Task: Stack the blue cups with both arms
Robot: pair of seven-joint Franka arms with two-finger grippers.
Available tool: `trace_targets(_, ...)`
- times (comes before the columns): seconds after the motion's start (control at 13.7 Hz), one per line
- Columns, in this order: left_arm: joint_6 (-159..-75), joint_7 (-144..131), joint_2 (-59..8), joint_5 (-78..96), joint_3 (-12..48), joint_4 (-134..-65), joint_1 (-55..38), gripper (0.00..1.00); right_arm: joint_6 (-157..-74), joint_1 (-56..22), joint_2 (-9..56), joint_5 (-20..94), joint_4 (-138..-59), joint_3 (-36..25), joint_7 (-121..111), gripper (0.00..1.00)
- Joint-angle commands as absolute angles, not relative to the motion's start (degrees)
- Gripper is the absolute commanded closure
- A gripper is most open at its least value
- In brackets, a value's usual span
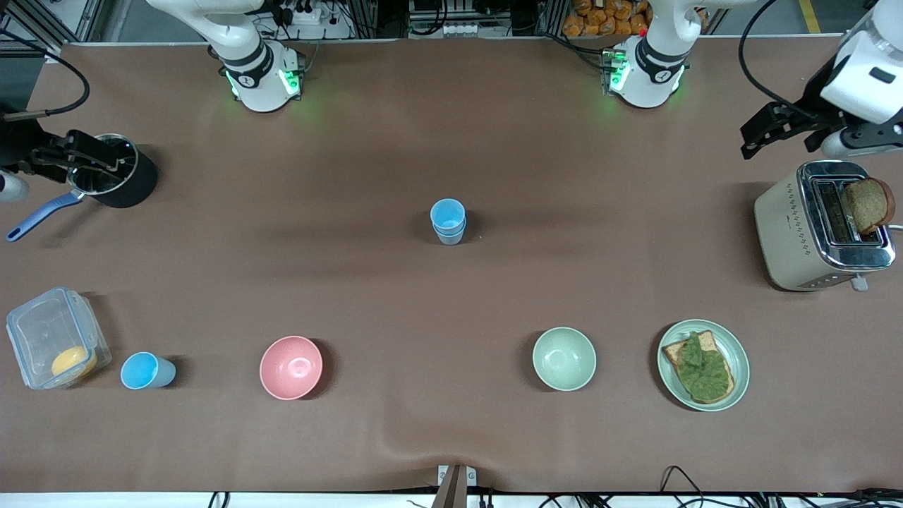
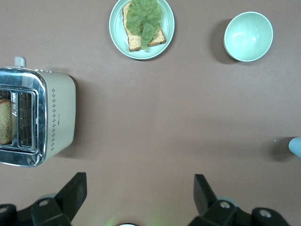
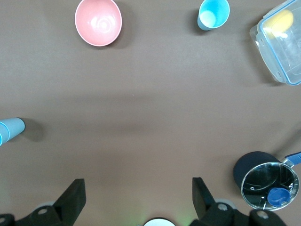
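Note:
Two blue cups [image 1: 448, 220] stand nested, one inside the other, at the middle of the table. They show at the edge of the left wrist view [image 2: 296, 147] and of the right wrist view [image 3: 9, 131]. A brighter blue cup [image 1: 144, 371] stands alone near the front camera toward the right arm's end, between a clear container and the pink bowl; it also shows in the right wrist view [image 3: 213, 14]. My left gripper [image 1: 765, 130] [image 2: 140, 181] is open and empty, up beside the toaster. My right gripper [image 1: 88, 159] [image 3: 138, 186] is open and empty, up by the black pot.
A pink bowl [image 1: 291, 367], a pale green bowl [image 1: 564, 358] and a plate with topped toast [image 1: 734, 353] line the edge nearest the front camera. A toaster holding bread [image 1: 797, 226] stands at the left arm's end. A black pot [image 1: 130, 180] and a clear container [image 1: 42, 331] stand at the right arm's end.

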State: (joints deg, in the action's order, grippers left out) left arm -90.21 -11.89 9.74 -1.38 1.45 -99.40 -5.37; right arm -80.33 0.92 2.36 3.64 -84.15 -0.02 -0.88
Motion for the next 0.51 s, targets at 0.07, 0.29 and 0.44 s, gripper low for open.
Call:
trace_targets(0.07, -91.9, -9.7, 10.2, -2.7, 2.2, -100.9, -3.8, 0.00, -80.2, 2.5, 3.3, 4.3, -82.5, 0.6, -1.1, 0.00)
trace_targets(0.29, -92.0, -7.9, 7.7, -2.5, 1.8, -99.3, -3.6, 0.00, -80.2, 1.7, 3.3, 4.7, -82.1, 0.8, -1.1, 0.00)
trace_targets(0.44, -91.5, -7.1, 5.2, -2.5, 1.1, -95.9, -3.6, 0.00, -80.4, 1.7, 3.4, 4.5, -82.1, 0.8, -1.1, 0.00)
